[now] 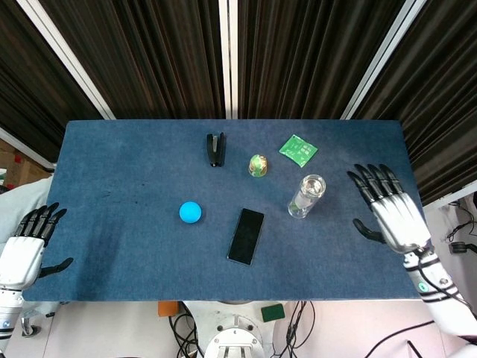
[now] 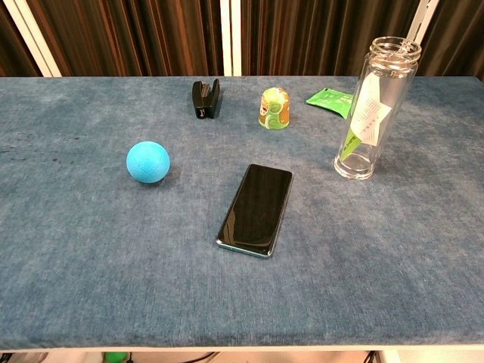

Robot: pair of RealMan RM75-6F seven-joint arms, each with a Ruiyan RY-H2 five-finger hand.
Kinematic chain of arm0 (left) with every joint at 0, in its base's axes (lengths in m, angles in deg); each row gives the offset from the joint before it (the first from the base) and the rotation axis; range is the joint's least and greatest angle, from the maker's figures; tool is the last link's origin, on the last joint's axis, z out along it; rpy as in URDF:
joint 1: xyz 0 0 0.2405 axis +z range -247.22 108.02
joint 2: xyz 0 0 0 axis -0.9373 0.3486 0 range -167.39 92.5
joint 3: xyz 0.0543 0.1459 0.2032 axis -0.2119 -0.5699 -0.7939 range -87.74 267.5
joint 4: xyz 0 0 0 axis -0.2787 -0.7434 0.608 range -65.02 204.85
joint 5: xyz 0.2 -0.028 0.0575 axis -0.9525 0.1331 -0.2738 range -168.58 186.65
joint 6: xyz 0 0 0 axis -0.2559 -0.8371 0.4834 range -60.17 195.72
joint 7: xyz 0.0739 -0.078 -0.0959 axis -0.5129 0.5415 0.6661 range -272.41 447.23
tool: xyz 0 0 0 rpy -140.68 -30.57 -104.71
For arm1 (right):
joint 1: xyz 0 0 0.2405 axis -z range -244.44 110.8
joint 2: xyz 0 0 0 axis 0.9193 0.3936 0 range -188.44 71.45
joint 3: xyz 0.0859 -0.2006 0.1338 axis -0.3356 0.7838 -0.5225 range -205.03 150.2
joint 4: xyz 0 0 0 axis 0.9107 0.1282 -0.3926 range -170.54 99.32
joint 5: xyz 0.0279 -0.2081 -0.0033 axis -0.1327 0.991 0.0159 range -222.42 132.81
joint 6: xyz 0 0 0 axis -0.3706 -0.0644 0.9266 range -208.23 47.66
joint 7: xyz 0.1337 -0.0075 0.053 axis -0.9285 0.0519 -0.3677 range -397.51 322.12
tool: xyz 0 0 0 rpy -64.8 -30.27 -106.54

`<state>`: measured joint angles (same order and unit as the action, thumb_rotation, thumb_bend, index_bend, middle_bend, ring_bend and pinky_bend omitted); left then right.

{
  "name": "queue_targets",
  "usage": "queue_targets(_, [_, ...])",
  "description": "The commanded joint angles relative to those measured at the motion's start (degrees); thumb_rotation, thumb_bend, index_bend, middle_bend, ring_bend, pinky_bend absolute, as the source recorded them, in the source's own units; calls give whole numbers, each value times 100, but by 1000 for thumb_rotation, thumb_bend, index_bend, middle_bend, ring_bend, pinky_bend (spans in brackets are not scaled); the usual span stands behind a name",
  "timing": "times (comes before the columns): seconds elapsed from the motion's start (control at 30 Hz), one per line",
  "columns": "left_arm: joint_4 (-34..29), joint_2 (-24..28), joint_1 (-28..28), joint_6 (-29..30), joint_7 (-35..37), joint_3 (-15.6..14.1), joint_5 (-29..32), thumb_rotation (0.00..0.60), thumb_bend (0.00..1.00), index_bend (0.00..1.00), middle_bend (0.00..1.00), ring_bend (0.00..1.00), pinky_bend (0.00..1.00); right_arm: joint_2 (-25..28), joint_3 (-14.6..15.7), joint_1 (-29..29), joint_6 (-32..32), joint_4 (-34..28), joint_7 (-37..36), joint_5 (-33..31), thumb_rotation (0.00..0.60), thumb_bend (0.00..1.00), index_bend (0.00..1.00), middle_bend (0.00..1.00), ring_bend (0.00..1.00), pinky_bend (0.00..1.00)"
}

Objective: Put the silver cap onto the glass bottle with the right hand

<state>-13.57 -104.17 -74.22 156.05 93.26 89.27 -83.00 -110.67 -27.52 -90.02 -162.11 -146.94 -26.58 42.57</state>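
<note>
The clear glass bottle (image 1: 305,195) (image 2: 373,110) stands upright right of the table's middle, with a paper slip and a green printed label inside. Its mouth shows a bare glass rim. I see no silver cap in either view. My right hand (image 1: 389,213) hovers to the right of the bottle near the table's right edge, well apart from it, fingers spread and holding nothing. My left hand (image 1: 28,247) hangs off the table's front left corner, fingers apart and holding nothing. The chest view shows neither hand.
A black phone (image 1: 246,236) (image 2: 255,209) lies in front of the bottle to its left. A blue ball (image 1: 191,212) (image 2: 148,161), a black stapler (image 1: 215,149), a small yellow-green toy (image 1: 258,165) and a green packet (image 1: 298,150) also sit on the blue table (image 1: 119,164).
</note>
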Motion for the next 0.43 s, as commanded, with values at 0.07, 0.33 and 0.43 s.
queue_targets(0.07, [-60,-27,-12,64,-124,20,-63,600,54,103,47,8,89,-1718,686,1745,-1644,3083,-1410,724,600,270,0,0,0,0])
queue_targets(0.33, [-172,-74,-16,104,-381,2,-158,600,54,101,46,8,90,-2493,387,2032,-1373,4565,-2041,149,600,270,0,0,0,0])
queue_targets(0.43, [-182,-94,-16,64,-422,-7,-130,600,55,100,43,9,89,-2604,300,2043,-1282,4781,-2204,89,600,270,0,0,0,0])
